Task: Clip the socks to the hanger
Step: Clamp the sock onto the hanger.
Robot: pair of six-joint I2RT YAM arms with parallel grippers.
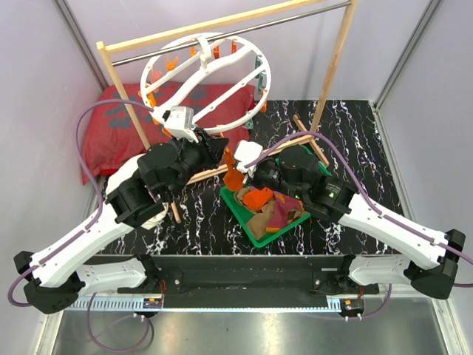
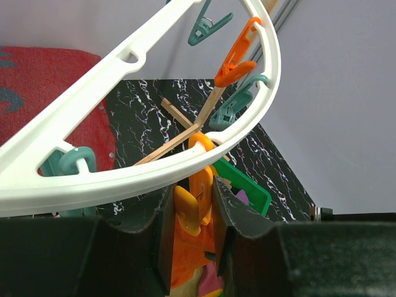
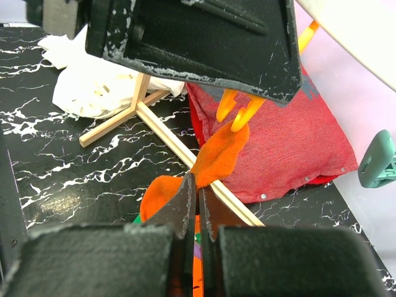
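Right tool (image 3: 198,201), its fingers pressed tight together, pinches the orange sock (image 3: 221,154) by a fold. The sock's free end rises toward 1 o'clock until it meets the lower tips of an orange clip (image 3: 238,114). Whether the fabric sits between those tips cannot be told.

Left tool (image 2: 193,201) squeezes that same clip from both sides, its two dark fingers closed on the clip's handles. The clip hangs from the rim of the hanger (image 2: 154,176), a big white plastic ring that tilts across the left wrist view. Several teal clips (image 2: 230,110) and another orange one dangle from the rim toward 1 o'clock.

Seen from above, the hanger sits at 12 o'clock, hung on the metal bar of a wooden rack (image 1: 336,59). Both tools meet just below the ring, near the middle of the view.

At 5 o'clock from the tools, the other socks (image 1: 279,211), brown, purple and orange, lie heaped in a green tray (image 1: 250,228). The tray rests on the black, white-veined worktop (image 1: 355,148). A red cushion (image 1: 111,137) lies at 9 o'clock from the hanger, at the worktop's far left. In the right wrist view, a crumpled white cloth (image 3: 93,86) lies at 10 o'clock beside the rack's wooden foot.
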